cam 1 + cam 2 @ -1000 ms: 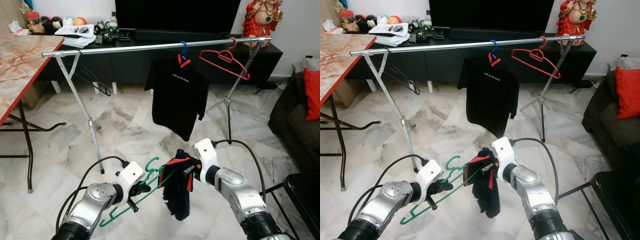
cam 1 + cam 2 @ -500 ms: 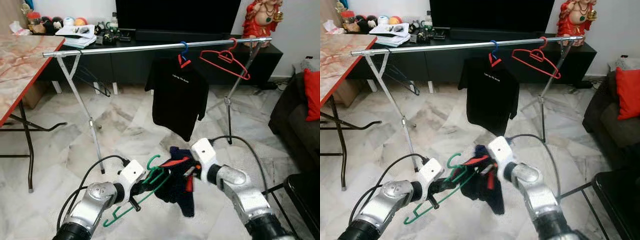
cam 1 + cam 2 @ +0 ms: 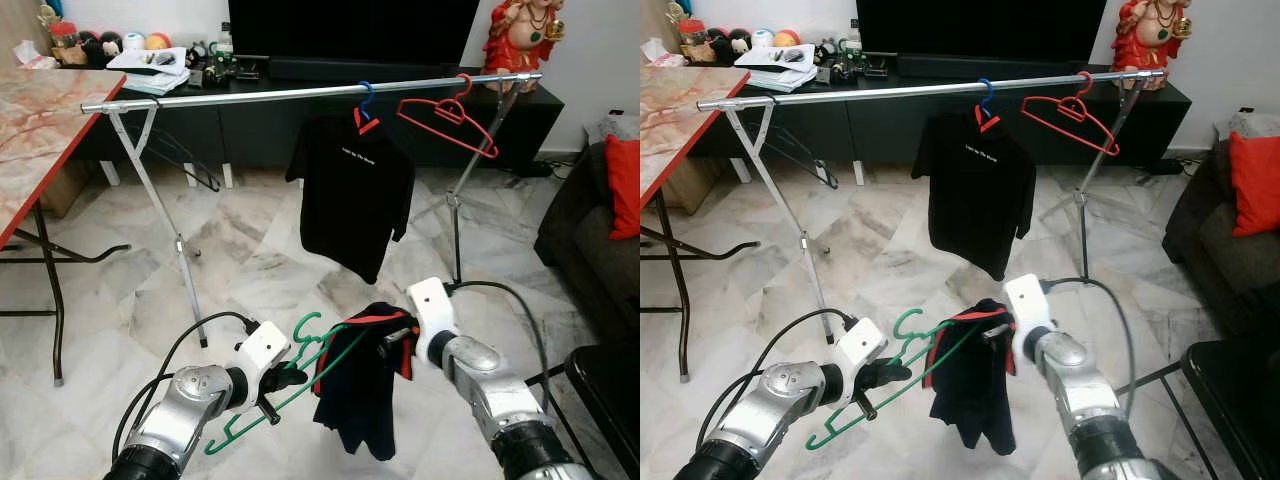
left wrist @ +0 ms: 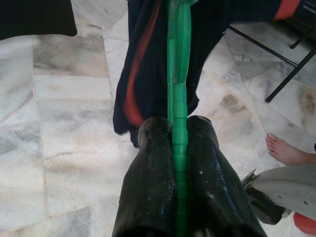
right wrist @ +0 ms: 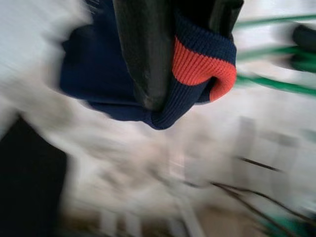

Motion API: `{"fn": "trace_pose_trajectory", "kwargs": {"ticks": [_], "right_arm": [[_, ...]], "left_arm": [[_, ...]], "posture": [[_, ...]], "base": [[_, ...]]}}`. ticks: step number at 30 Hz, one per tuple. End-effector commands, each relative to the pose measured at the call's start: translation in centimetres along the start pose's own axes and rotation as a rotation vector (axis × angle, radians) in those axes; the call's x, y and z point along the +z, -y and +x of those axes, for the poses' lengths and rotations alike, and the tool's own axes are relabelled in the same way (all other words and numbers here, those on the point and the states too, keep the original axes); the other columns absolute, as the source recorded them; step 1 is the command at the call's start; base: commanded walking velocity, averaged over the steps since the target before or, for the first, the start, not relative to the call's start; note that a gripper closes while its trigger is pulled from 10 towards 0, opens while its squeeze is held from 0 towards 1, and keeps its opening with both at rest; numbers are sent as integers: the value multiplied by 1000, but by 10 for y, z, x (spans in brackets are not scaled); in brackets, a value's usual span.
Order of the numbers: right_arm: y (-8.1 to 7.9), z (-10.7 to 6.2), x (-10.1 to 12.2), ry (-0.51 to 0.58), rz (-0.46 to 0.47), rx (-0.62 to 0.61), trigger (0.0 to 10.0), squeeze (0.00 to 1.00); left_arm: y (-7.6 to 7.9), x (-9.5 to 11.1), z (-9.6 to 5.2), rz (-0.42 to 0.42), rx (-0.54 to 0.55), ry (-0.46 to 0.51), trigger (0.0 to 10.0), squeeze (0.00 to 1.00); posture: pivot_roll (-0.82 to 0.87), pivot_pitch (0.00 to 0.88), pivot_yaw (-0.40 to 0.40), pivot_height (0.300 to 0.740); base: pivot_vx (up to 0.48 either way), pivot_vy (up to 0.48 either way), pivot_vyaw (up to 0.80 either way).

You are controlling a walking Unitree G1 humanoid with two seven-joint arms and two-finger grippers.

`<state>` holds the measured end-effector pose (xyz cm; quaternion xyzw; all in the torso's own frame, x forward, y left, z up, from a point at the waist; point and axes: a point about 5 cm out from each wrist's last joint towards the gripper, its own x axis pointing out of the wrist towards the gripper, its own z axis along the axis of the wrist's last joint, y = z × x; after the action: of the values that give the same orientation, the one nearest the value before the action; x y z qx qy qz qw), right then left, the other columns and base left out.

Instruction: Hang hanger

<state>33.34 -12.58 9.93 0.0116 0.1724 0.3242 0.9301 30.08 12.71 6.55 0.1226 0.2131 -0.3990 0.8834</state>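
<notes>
My left gripper (image 3: 287, 378) is shut on a green hanger (image 3: 255, 411), low in front of me; the wrist view has the hanger (image 4: 177, 98) pinched between both fingers (image 4: 148, 187). A dark navy garment with orange trim (image 3: 360, 395) hangs from the hanger's far arm. My right gripper (image 3: 396, 341) is shut on the garment's orange-edged collar (image 5: 200, 61). Farther off, the silver clothes rail (image 3: 250, 96) spans the room with a black T-shirt (image 3: 350, 190) on a blue-hooked hanger and an empty red hanger (image 3: 447, 115).
A red-edged marble-top table (image 3: 40, 120) stands at the left. Behind the rail is a black TV cabinet (image 3: 300, 110) with clutter. A dark sofa with a red cushion (image 3: 625, 185) is at the right, a black stand (image 3: 610, 385) at the lower right. A person's bare foot (image 4: 289, 150) rests on the marble floor.
My right gripper has pulled the garment's collar to the right along the hanger, and the garment now hangs lower and more spread. The left gripper has kept still with the hanger.
</notes>
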Motion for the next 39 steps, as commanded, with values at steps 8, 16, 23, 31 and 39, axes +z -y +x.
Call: {"fn": "trace_pose_trajectory", "kwargs": {"ticks": [8,16,23,31,39], "right_arm": [[-42,-8,34,180,-38,338,10000,0],[0,-3,-13,-133,-103,-17,10000,0],[13,-4,-14,-88,-24,-169,10000,0],[17,-2,-7,-31,67,-177,10000,0],[-32,-7,13,92,-20,272,10000,0]], "left_arm": [[1,3,1,4,1,6,10000,0],[0,3,1,4,7,5,10000,0],[-3,3,1,14,39,12,10000,0],[-3,4,0,15,40,9,10000,0],[-1,3,1,9,26,7,10000,0]], "posture": [[23,85,-57,740],[27,86,-60,740],[28,90,-60,740],[28,90,-60,740],[27,89,-59,740]], "base": [[0,0,0],[0,0,0],[0,0,0],[0,0,0],[0,0,0]]}}
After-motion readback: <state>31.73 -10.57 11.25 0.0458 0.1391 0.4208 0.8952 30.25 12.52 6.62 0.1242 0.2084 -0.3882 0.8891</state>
